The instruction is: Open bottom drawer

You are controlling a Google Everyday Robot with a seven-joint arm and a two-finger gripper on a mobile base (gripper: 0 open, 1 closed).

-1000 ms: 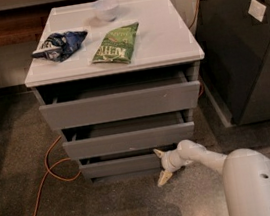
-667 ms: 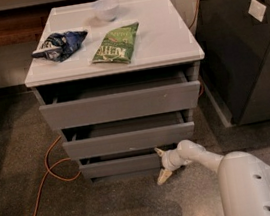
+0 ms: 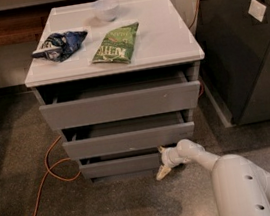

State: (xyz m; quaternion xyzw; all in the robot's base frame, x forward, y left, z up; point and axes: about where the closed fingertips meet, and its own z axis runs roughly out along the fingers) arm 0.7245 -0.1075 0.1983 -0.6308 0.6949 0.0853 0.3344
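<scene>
The bottom drawer (image 3: 121,165) is the lowest, slimmest gray front in the white-topped cabinet (image 3: 165,39). It stands out a little, with a dark gap above it. My gripper (image 3: 161,162) is on a white arm that reaches in from the lower right, low near the floor, at the right end of that drawer front. Its two pale fingers are spread apart, one by the front's top edge and one (image 3: 161,173) below it by the floor. I cannot tell whether they touch the drawer. The drawer's inside is hidden.
The middle drawer (image 3: 129,141) and top drawer (image 3: 120,105) also stand slightly out. A white bowl (image 3: 106,8), a blue bag (image 3: 60,44) and a green bag (image 3: 117,43) lie on top. An orange cable (image 3: 45,181) runs on the floor at left. A dark gray cabinet (image 3: 252,47) stands at right.
The gripper stays at the right end of the bottom drawer front. The arm's thick lower part has shifted slightly left. The drawers have not visibly moved.
</scene>
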